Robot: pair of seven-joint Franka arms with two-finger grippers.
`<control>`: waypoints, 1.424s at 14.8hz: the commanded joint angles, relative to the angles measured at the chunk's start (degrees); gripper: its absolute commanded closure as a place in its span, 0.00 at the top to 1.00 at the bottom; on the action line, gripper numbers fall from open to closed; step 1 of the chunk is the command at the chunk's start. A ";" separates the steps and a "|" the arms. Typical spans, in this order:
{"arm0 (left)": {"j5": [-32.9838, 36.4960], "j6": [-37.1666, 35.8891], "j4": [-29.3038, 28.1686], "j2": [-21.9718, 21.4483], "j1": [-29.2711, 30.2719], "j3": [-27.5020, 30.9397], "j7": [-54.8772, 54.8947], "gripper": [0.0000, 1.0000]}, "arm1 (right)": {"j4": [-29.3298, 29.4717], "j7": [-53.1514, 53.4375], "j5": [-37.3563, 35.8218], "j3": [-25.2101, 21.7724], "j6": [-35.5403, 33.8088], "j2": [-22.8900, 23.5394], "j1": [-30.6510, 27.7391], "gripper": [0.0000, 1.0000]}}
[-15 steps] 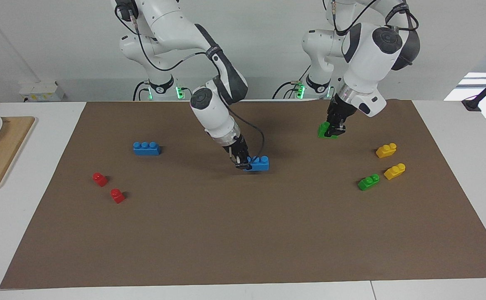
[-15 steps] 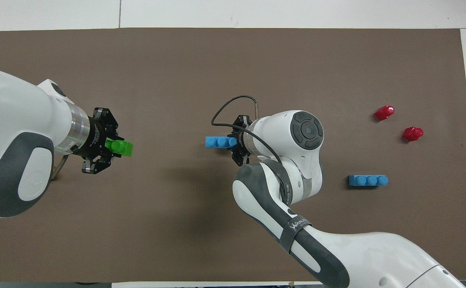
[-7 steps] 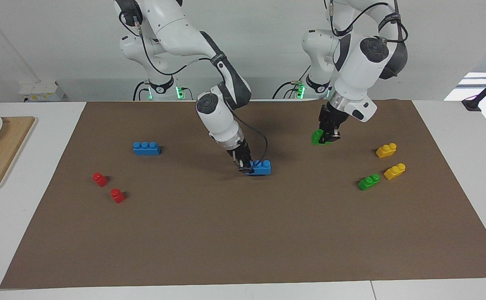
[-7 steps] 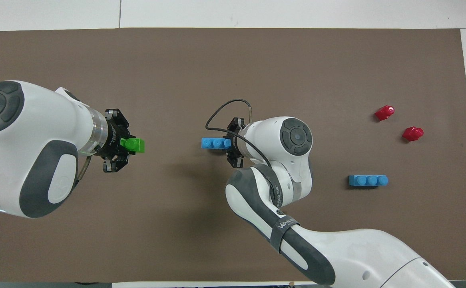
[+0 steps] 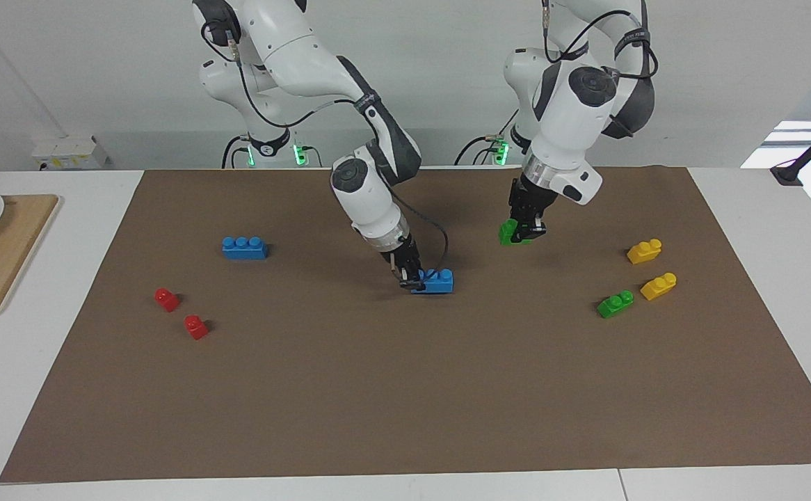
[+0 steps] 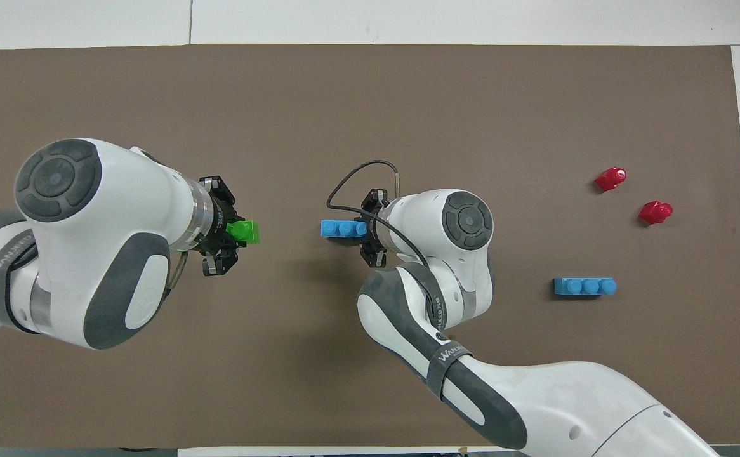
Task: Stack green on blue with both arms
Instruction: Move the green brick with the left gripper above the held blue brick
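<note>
My right gripper (image 5: 414, 278) is shut on one end of a blue three-stud brick (image 5: 439, 280) low at the middle of the brown mat; I cannot tell whether the brick touches the mat. From overhead the blue brick (image 6: 338, 228) sticks out of the right gripper (image 6: 365, 228) toward the left arm's end. My left gripper (image 5: 522, 232) is shut on a green two-stud brick (image 5: 508, 234), held above the mat beside the blue one with a gap between them. Overhead, the green brick (image 6: 246, 231) pokes out of the left gripper (image 6: 233, 231), level with the blue brick.
A second blue brick (image 5: 244, 247) and two red bricks (image 5: 166, 299) (image 5: 196, 327) lie toward the right arm's end. Another green brick (image 5: 615, 304) and two yellow bricks (image 5: 644, 251) (image 5: 658, 286) lie toward the left arm's end. A wooden board (image 5: 2, 243) sits off the mat.
The left gripper has carried the green brick toward the middle of the mat, closing the gap to the blue brick. The right gripper with the blue brick has shifted only slightly.
</note>
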 commanded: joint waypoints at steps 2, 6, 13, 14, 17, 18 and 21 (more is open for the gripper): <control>-0.20 1.56 0.01 1.12 -1.42 0.69 -3.39 0.00 | -1.15 1.60 -1.01 0.02 3.30 1.22 0.21 0.00; -0.20 2.26 2.56 4.72 -3.52 0.69 -7.60 0.00 | -1.15 1.60 -1.01 0.02 4.18 1.75 0.65 0.00; -0.64 7.61 7.40 11.49 -5.99 0.60 -17.71 0.00 | -1.58 1.33 -1.01 -0.07 4.27 1.66 0.56 0.00; -0.64 8.75 7.40 12.36 -6.59 0.60 -18.16 0.00 | -1.85 1.25 -1.01 -0.07 4.35 1.66 0.48 0.00; -0.64 11.65 7.40 13.33 -7.48 0.69 -20.18 0.00 | -1.94 1.16 -1.01 0.01 4.35 1.58 0.30 0.00; -0.64 12.71 7.22 13.51 -7.57 0.60 -20.71 0.00 | -1.94 1.16 -1.01 -0.07 4.35 1.58 0.39 0.00; -0.47 14.65 7.13 15.53 -10.11 0.60 -20.72 0.00 | -1.94 0.98 -1.01 -0.07 4.44 1.58 0.13 0.00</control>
